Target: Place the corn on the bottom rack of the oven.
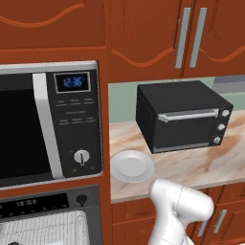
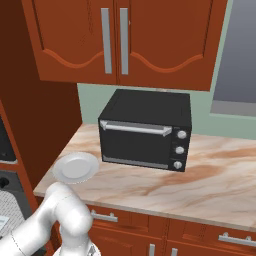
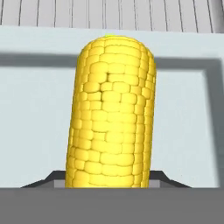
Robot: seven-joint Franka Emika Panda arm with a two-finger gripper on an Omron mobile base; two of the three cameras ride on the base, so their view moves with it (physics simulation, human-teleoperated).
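**Corn held in front of the oven rack**

Corn (image 3: 111, 113) stands between the 2 dark tips of the pincer (image 3: 107, 178), which is closed on its lower end. In the hand view the cob is upright with its rows of kernels facing the camera. Behind it is a pale grey surface with a darker frame, and above that a strip of grey bars.

In the left base view the oven (image 1: 48, 217) sits below the microwave (image 1: 48, 124), with its black control strip, 1 knob and a grey wire grid (image 1: 43, 229). The arm (image 1: 179, 210) bends down low in front of the counter (image 1: 201, 165). On the counter a white plate (image 1: 132, 166) lies just beside the black toaster oven (image 1: 182, 117).
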